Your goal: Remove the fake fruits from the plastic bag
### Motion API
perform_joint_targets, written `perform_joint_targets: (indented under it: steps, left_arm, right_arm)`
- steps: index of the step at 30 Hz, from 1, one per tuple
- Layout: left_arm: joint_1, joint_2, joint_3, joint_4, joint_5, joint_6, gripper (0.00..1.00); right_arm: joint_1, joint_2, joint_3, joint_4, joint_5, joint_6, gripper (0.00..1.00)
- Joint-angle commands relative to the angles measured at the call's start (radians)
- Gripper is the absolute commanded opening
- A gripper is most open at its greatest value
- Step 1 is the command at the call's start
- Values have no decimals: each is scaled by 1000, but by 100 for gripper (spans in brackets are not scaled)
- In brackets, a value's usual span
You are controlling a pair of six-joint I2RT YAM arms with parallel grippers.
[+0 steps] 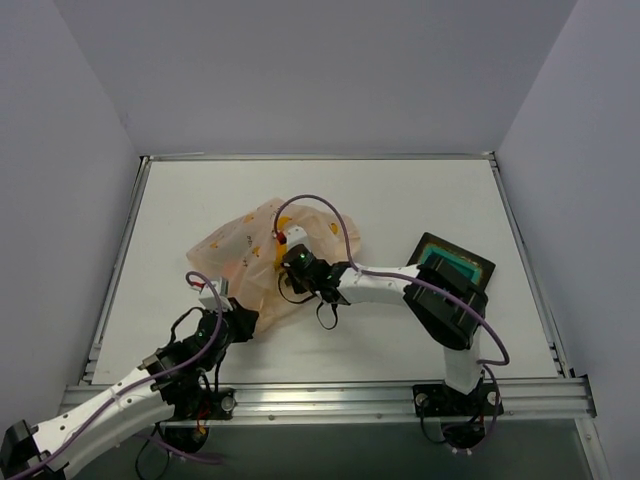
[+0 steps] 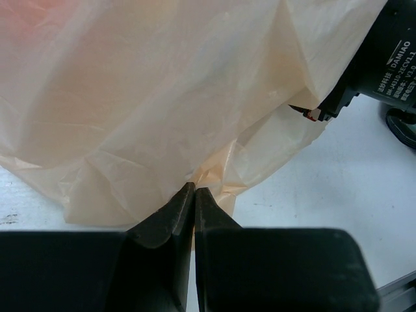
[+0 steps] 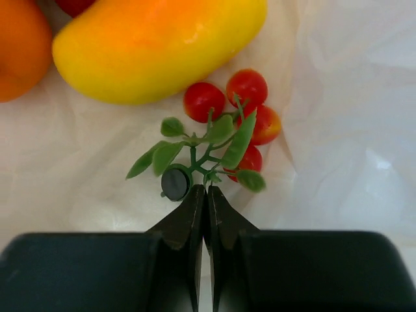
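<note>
Left wrist view: black motor housing (image 2: pixel 390 52) at the upper right carries a white printed label, "DAMIAO" legible; the smaller line beneath it is too fine to read with confidence. No other writing is readable in any view. Left hand (image 2: pixel 195 190) is closed, its tips pinching a fold at the lower edge of the plastic bag (image 2: pixel 162 97), which fills most of that view and hides what is behind it. Right wrist view: fake fruits (image 3: pixel 162 45) lie on the bag film, with a yellow-orange mango shape on top, a round orange (image 3: pixel 19 45) at the left edge and a cluster of small red balls (image 3: pixel 247 88) on a green leafy sprig (image 3: pixel 224 140). Right hand (image 3: pixel 207 194) is closed with its tips at the sprig's base; cannot tell whether the stem is pinched. Top view: the bag lies left of centre on the white worktop (image 1: pixel 400 200), the right arm reaches into it, and a dark teal tray (image 1: pixel 462 265) sits well apart at the right, partly covered by that arm.
</note>
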Motion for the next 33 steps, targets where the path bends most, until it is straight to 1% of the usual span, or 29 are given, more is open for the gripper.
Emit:
perform_joint_targets:
  steps: [1,4,7,9,10,14,17,19,20,21,22,23,25,26,27,29,30,33]
  left_arm:
    - [-5,7,107,-4,-21,15,2]
    - [-3,5,142,-2,-32,29,2]
    - [-3,11,190,2,-61,44,2]
    - [-2,28,219,16,-78,58,2]
    - [-2,34,226,24,-79,66,2]
    - [0,86,239,79,-75,72,2]
    - [1,123,228,117,-66,71,2]
    - [1,134,223,117,-61,69,2]
    - [3,134,220,117,-61,67,2]
    - [3,129,219,149,-61,66,2]
    - [3,125,217,146,-60,67,2]
    - [3,119,216,143,-59,69,2]
    - [4,93,214,136,-63,72,2]
    - [5,71,214,105,-64,74,2]
    - [5,57,214,91,-64,77,2]
    - [5,34,216,59,-69,80,2]
    - [5,10,214,47,-70,80,2]
    - [5,-31,207,11,-72,80,2]
  right_arm:
    - [0,-107,9,19,25,-2,0]
    - [11,-224,-32,5,25,4,0]
    - [9,-401,-84,-25,28,19,0]
    - [11,-468,-126,-62,47,32,0]
    - [9,-532,-138,-79,61,39,0]
    - [-8,-699,-215,-142,146,58,0]
    - [-32,-831,-268,-157,212,81,0]
    - [-55,-923,-313,-162,283,111,0]
    - [-86,-948,-331,-165,309,124,0]
    - [-107,-971,-348,-174,367,144,0]
    - [-138,-998,-380,-190,384,165,0]
    - [-208,-1009,-399,-205,398,203,0]
    - [-285,-1014,-434,-231,432,254,0]
    - [-325,-1011,-465,-240,430,285,0]
    - [-410,-1008,-482,-242,427,298,0]
    - [-498,-999,-520,-239,378,331,0]
    - [-567,-996,-531,-239,377,341,0]
    - [-643,-968,-555,-236,351,357,0]
